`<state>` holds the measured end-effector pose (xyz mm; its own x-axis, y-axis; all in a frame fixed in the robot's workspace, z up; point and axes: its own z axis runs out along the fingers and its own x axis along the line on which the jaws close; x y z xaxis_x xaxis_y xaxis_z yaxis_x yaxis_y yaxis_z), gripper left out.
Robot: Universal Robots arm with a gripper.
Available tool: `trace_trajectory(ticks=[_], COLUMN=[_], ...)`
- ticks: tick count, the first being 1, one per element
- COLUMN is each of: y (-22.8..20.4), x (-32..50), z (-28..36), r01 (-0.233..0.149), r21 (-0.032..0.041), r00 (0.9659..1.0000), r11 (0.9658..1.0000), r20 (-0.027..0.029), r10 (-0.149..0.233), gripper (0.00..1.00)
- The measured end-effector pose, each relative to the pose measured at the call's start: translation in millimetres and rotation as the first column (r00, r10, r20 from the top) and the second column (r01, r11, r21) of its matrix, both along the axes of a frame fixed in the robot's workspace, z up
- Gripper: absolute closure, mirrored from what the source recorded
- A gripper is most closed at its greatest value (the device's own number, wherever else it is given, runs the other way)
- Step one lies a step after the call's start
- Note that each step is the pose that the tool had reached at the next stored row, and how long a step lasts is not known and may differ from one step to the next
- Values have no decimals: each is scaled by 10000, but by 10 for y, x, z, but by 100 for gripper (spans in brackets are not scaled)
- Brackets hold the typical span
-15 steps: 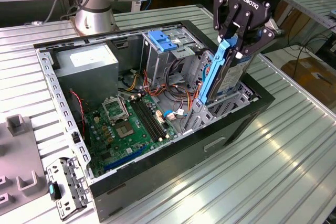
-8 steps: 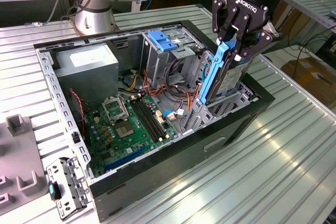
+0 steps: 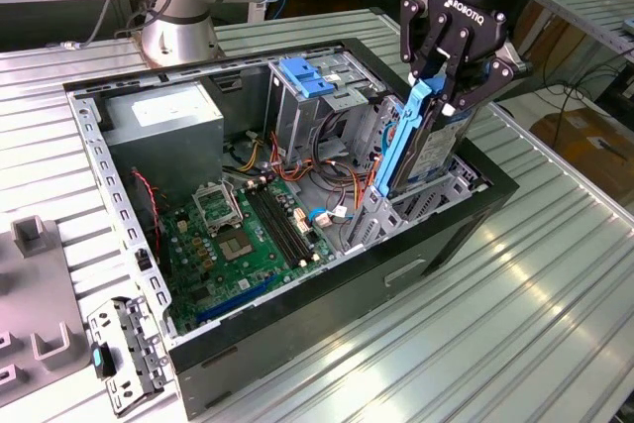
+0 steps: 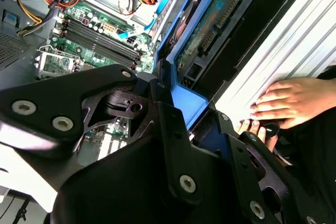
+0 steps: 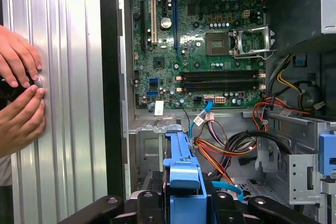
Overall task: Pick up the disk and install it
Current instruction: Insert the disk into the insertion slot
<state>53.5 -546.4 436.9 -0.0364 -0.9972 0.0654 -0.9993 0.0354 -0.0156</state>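
My gripper [image 3: 448, 86] is shut on the disk [image 3: 432, 146], a flat silver-grey drive with blue side rails. In the exterior view it stands on edge, tilted, with its lower end down in the drive bay at the right end of the open computer case [image 3: 327, 289]. The second wrist view shows the disk's green circuit-board underside [image 4: 218, 17] and a blue rail beyond my black fingers [image 4: 173, 129]. In the first wrist view a blue rail of the disk [image 5: 181, 169] runs out from between my fingers [image 5: 149, 203] over the bay's metal frame.
Inside the case lie a green motherboard [image 3: 243, 235], a grey power supply box [image 3: 163, 116], a metal cage with a blue latch [image 3: 302, 81] and loose coloured cables [image 3: 297, 170]. A person's hands [image 5: 18, 93] rest on the ribbed aluminium table beside the case. Grey fixtures [image 3: 40, 329] sit at the exterior view's left.
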Motion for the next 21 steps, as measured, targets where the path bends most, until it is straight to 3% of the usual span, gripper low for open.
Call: trace_trajectory(ticks=[4, 5, 6, 7, 14, 15, 18, 20, 21], y=[0, 0, 0, 0, 0, -1, -3, -5, -7], x=[0, 0, 0, 0, 0, 0, 0, 0, 0], z=[-1, -7, -25, -43, -196, -233, -303, -388, -436], r01=[0, 0, 0, -2, -23, -26, -30, -40, -44], r21=[-1, 2, 3, 3, 0, 0, 1, -1, 1], r00=[10000, 10000, 10000, 10000, 10000, 10000, 10000, 10000, 10000], r11=[10000, 10000, 10000, 10000, 10000, 10000, 10000, 10000, 10000], r20=[0, 0, 0, 0, 0, 0, 0, -1, 0], r10=[0, 0, 0, 2, 23, 26, 30, 40, 44], gripper=[62, 56, 56, 49, 49, 51, 69, 88, 89])
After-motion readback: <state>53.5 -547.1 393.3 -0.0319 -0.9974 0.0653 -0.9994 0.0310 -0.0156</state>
